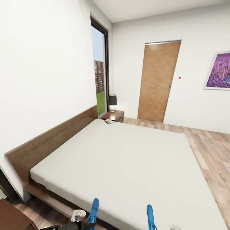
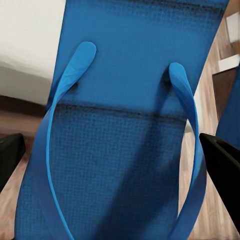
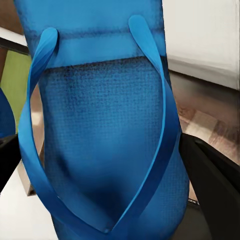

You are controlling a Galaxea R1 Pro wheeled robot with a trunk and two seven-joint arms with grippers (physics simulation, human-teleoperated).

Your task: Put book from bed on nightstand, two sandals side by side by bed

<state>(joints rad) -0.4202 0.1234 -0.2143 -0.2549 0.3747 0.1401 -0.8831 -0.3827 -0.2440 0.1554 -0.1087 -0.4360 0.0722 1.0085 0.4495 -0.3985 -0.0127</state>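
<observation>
Two bright blue sandals stand up at the bottom edge of the head view, one on the left and one on the right, over the bed's near edge. My left gripper is shut on the left sandal, black fingers pressing its sides. My right gripper is shut on the other sandal. A small flat book lies at the mattress's far corner, right by the dark nightstand.
A lamp stands on the far nightstand beside a tall window. A light-brown door and a purple picture are on the far wall. Wood floor runs along the bed's right side. A dark brown cabinet top is at bottom left.
</observation>
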